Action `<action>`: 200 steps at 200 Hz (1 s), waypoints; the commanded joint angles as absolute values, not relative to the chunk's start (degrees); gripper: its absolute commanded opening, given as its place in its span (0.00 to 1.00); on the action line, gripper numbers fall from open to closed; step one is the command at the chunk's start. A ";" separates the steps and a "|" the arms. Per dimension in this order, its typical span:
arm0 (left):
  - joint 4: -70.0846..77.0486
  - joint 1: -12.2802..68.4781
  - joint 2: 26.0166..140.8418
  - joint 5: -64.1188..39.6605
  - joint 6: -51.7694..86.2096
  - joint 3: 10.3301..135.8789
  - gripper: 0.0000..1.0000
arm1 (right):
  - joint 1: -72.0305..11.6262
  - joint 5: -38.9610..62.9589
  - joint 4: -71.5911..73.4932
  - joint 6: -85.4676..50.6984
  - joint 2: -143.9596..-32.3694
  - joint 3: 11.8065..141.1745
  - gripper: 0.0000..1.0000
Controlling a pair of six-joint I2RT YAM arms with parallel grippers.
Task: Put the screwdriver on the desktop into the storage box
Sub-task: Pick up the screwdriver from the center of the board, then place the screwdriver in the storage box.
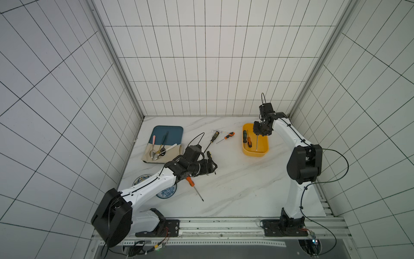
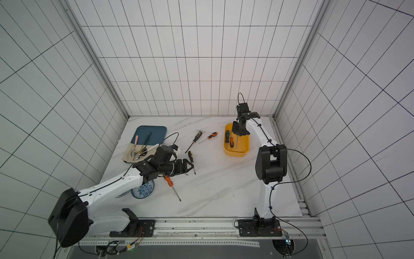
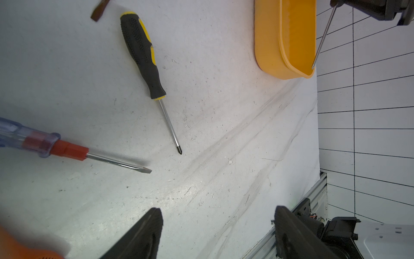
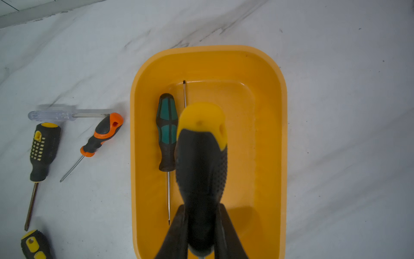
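Right gripper (image 4: 201, 215) here is clenched on the narrow end of the big black-and-yellow screwdriver (image 4: 201, 157), hanging right over the storage box (image 4: 283, 134). It's a chunky one: fat black handle with dimpled rubbery grip, a bright yellow cap on the butt with a small hole in its side, and a plain silver shaft. In both top views the shaft points down inside the box walls. I can't tell whether the tip touches the bottom.

The box is yellow with low walls and rounded corners, and sits on the desktop (image 1: 235, 190) toward the far right corner. A green-handled screwdriver (image 4: 167, 132) lies flat in it. Just beside that is an orange-handled screwdriver (image 1: 249, 141), mostly hidden behind my handle in the wrist view.

My left gripper (image 3: 217, 210) is spread wide with nothing in it, low over the desktop near a short black-and-yellow screwdriver (image 3: 143, 56). A dotted-handle screwdriver (image 1: 215, 135) and a small orange-and-black screwdriver (image 1: 229, 135) lie loose on the marble.
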State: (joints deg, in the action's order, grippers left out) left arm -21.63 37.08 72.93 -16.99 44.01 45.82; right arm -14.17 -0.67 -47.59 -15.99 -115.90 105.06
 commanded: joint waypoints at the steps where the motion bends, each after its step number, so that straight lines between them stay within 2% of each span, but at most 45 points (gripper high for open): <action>1: -21.43 37.27 71.70 -16.81 43.11 46.06 0.82 | -13.12 -0.48 -48.65 -14.94 -118.52 109.20 0.12; 94: -23.44 37.16 69.39 -15.38 42.98 44.93 0.82 | -12.57 0.35 -47.79 -14.50 -126.40 111.40 0.13; 200: -24.82 37.06 68.03 -14.33 42.91 44.37 0.83 | -12.48 1.67 -47.47 -14.94 -130.43 113.11 0.18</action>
